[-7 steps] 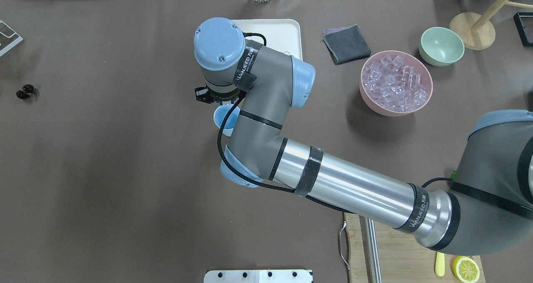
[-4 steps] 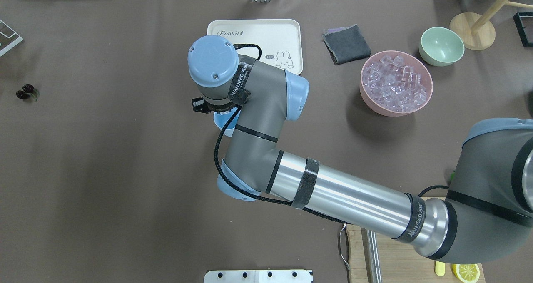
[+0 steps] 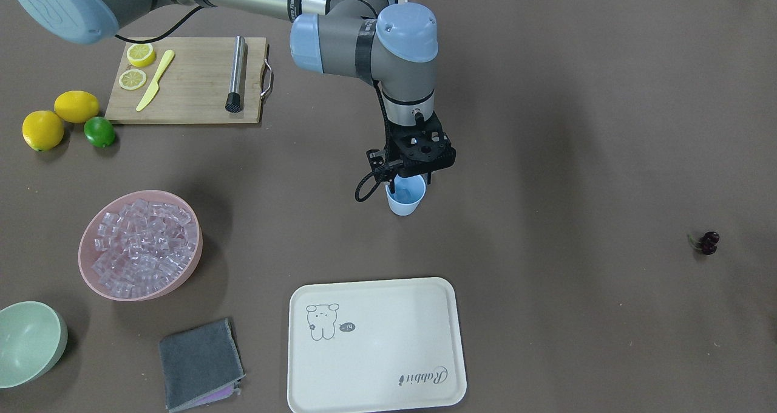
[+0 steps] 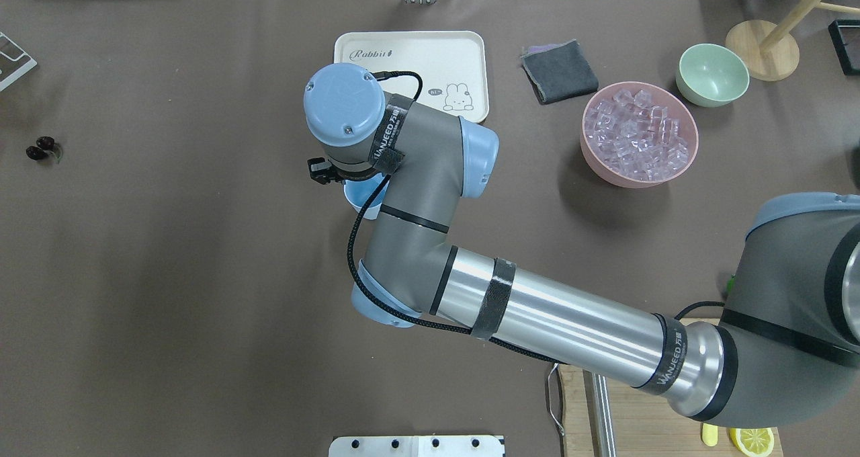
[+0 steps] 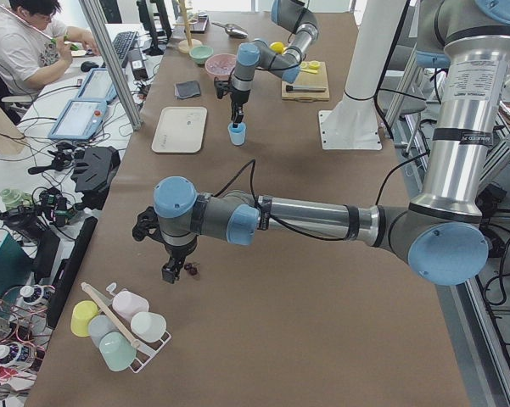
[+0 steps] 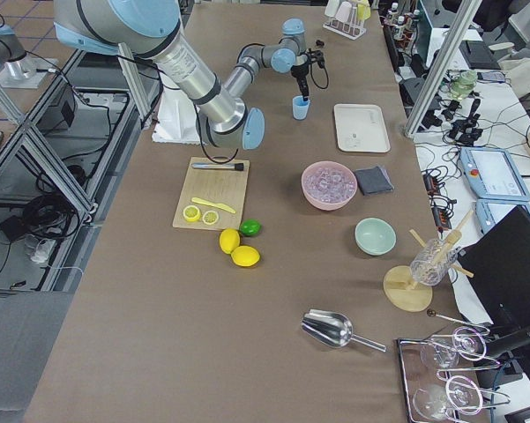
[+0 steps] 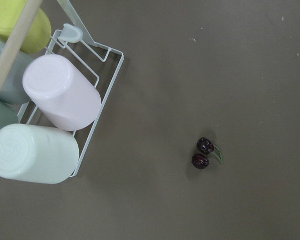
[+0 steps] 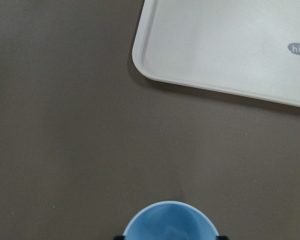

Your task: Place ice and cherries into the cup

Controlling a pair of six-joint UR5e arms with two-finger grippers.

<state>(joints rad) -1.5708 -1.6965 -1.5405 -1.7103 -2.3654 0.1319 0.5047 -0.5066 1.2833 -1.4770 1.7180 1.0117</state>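
The light-blue cup (image 3: 405,200) stands on the brown table near its middle, also in the overhead view (image 4: 359,198) and at the bottom of the right wrist view (image 8: 170,222). My right gripper (image 3: 413,173) is opening at the cup's rim. The ice (image 3: 145,243) fills a pink bowl (image 3: 82,258); the ice also shows in the overhead view (image 4: 635,134). The cherries (image 4: 41,148) lie on the table far off on my left, also in the left wrist view (image 7: 204,152). My left gripper (image 5: 171,273) hangs close beside the cherries; I cannot tell if it is open.
A cream tray (image 3: 376,340) lies just beyond the cup. A grey cloth (image 3: 200,364) and a pale green bowl (image 3: 30,340) sit near the pink bowl. A cutting board (image 3: 188,79), lemons and a lime (image 3: 100,132) lie by the right arm's base. A wire rack of cups (image 7: 60,115) stands near the cherries.
My right wrist has drawn back from over the tray toward the robot, uncovering the tray. The cup stays in about the same spot. The cherries have not moved.
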